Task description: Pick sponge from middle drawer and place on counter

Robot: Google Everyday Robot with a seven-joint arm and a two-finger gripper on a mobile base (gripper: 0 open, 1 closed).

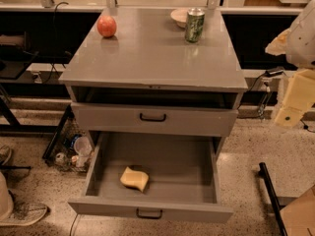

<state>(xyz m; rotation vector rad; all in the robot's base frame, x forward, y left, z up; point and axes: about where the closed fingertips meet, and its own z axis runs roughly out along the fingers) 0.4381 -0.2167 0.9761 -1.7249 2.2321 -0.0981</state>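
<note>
The pale yellow sponge [134, 179] lies flat on the floor of the open middle drawer [147, 211], left of centre and near the front panel. The counter [152, 53] is the grey top of the cabinet above it. My gripper [291, 113] hangs at the far right edge of the view, off to the right of the cabinet at about the height of the upper drawer front, well away from the sponge and holding nothing that shows.
A red apple [107, 26], a green can [194, 25] and a white bowl [179, 16] stand at the back of the counter. The taller-fronted drawer [152, 118] above is nearly shut. Floor clutter [74, 149] lies left of the cabinet and a black bar [269, 193] right.
</note>
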